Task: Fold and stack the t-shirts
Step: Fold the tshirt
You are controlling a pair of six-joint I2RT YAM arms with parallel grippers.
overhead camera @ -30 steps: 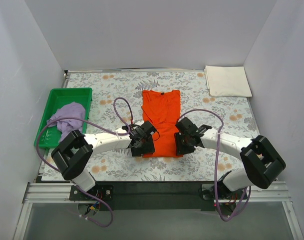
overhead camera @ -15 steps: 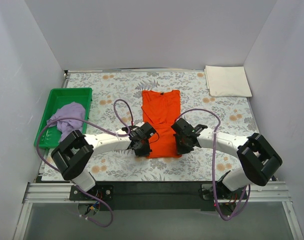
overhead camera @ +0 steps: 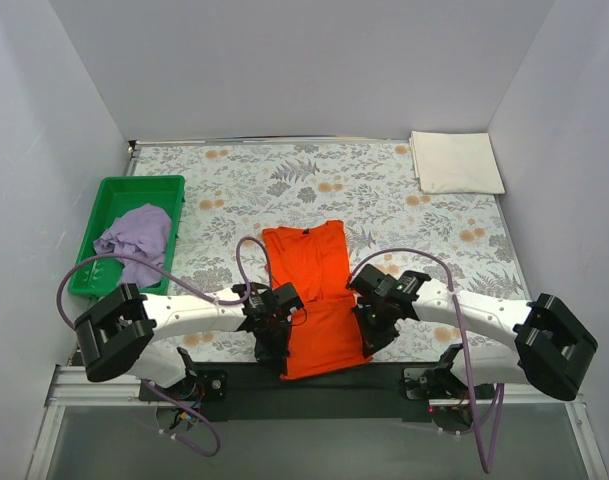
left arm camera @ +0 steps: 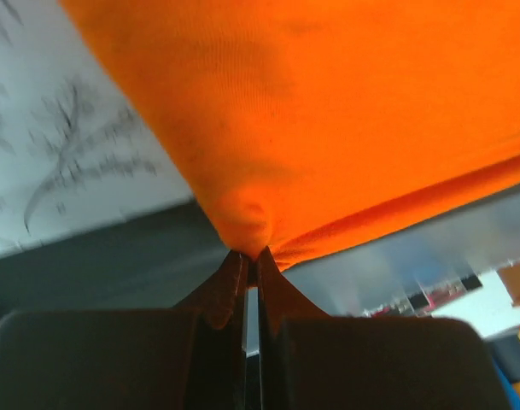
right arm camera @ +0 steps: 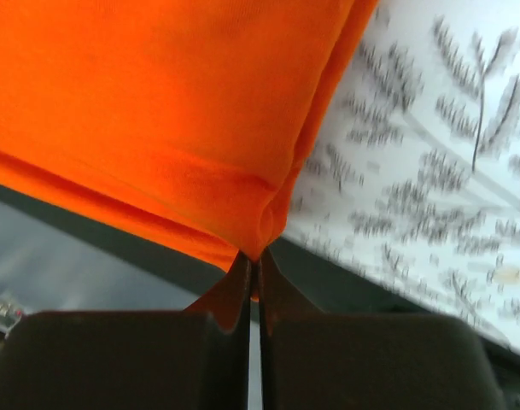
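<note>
The orange t-shirt (overhead camera: 314, 290) lies lengthwise in the middle of the table, collar to the far side, its lower part over the near edge. My left gripper (overhead camera: 271, 338) is shut on the shirt's left lower edge, and my right gripper (overhead camera: 372, 325) is shut on its right lower edge. In the left wrist view the gripper (left arm camera: 252, 255) pinches a bunch of orange cloth (left arm camera: 328, 111). The right wrist view shows the same: the gripper (right arm camera: 254, 256) pinching orange cloth (right arm camera: 157, 102). The lilac t-shirt (overhead camera: 134, 232) lies crumpled in the tray. The cream t-shirt (overhead camera: 456, 162) lies folded at the back right.
The green tray (overhead camera: 134, 192) stands at the left edge of the floral table (overhead camera: 384, 190). The dark front rail (overhead camera: 314, 390) runs along the near edge between the arm bases. White walls close in the left, back and right sides.
Both grippers have shut on the orange shirt's lower side edges and pulled back toward the near edge. The shirt has slid with them, its lower part now past the table's front.
</note>
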